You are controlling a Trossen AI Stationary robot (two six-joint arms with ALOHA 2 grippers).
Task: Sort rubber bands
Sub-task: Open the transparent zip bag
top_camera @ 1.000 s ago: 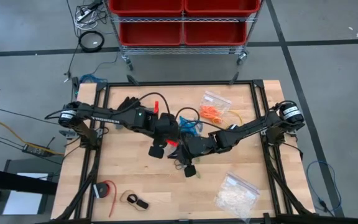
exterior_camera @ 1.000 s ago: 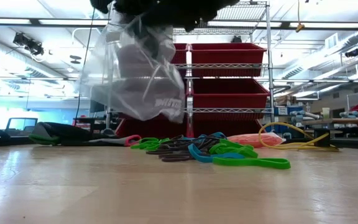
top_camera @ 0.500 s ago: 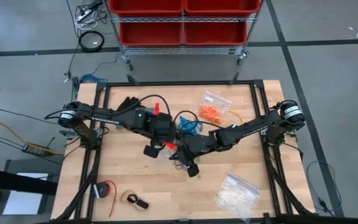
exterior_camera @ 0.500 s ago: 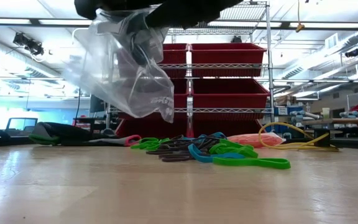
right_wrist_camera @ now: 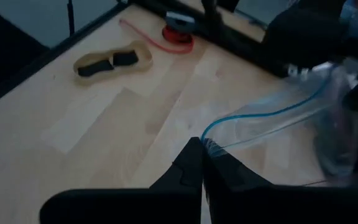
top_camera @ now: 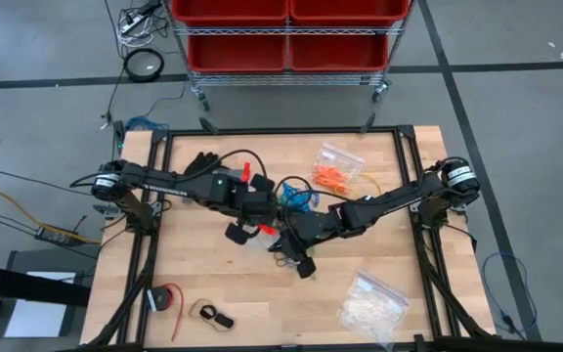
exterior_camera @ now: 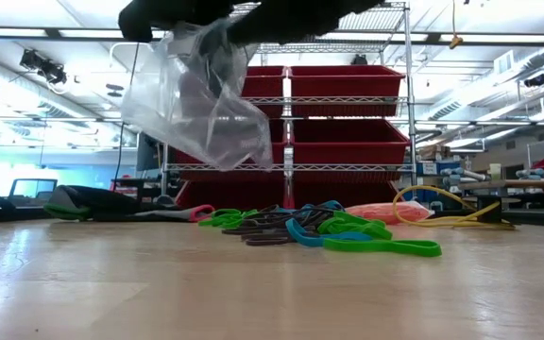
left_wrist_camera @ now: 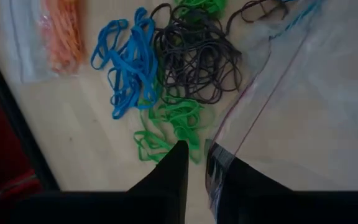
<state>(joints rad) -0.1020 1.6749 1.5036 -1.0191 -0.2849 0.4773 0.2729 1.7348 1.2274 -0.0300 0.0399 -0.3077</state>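
A pale wooden bench [top_camera: 203,284] stands before a wire rack of red bins [exterior_camera: 348,118] in a workshop. Near its edges lie a bag of orange bands [top_camera: 336,169] and a bag of whitish pieces [top_camera: 371,303]. The right gripper [right_wrist_camera: 202,163] is pinched on a clear zip bag [exterior_camera: 201,99] held above the bench, with the rubber bands [left_wrist_camera: 179,62] heaped just beyond.

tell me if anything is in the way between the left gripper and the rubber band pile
Yes. The left gripper is slightly open at the edge of the clear plastic bag, which the right gripper grips. The bag hangs above the table near the rubber bands, so the right gripper is not free to reach them.
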